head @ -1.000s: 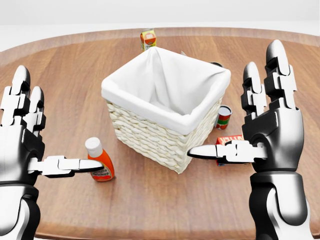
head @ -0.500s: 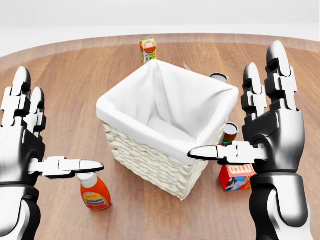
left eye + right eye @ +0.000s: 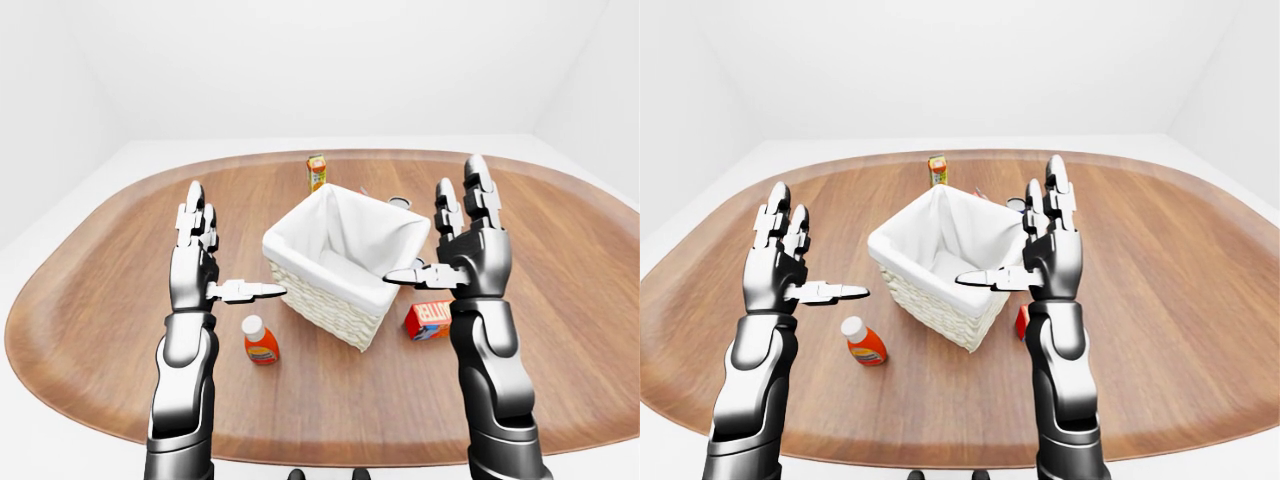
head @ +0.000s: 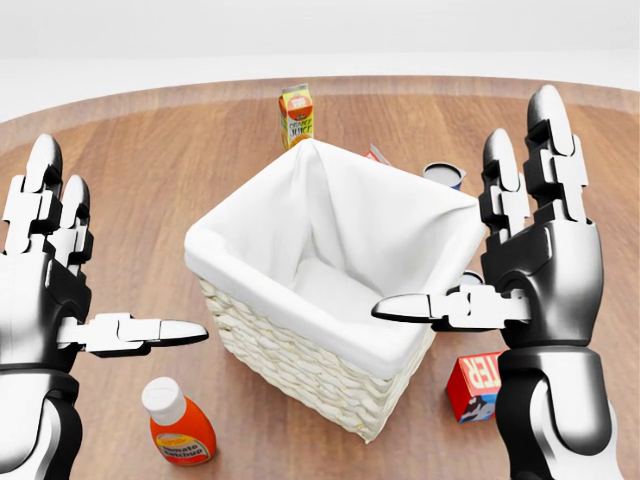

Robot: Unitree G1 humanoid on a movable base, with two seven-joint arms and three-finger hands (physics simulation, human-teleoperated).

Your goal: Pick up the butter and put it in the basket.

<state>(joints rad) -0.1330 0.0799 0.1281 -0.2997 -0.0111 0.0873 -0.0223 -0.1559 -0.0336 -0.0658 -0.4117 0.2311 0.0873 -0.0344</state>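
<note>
Nearest the camera, both glossy black-and-silver robot hands are raised with palms inward and fingers pointing up, gripping nothing: the left hand [image 4: 50,270] stands at the left of the head view, thumb pointing inward, and the right hand [image 4: 535,255] mirrors it on the right. Below the left thumb, toward the near edge of the oval, wood-grain table [image 3: 90,300], a squat orange plastic ketchup bottle with a white cap [image 4: 178,425] stands upright. Just beside the right wrist sits a red cardboard box with white lettering [image 3: 428,319], partly hidden by the forearm in the head view; this is the butter. At the table's middle stands the square cream wicker basket with a smooth white cloth liner [image 4: 330,280], its weave ribbed, its inside empty. Beyond its far-right corner a small round metal can [image 4: 443,174] peeks out. Farthest, near the table's far edge, an orange-and-yellow juice carton [image 4: 295,113] stands upright.
</note>
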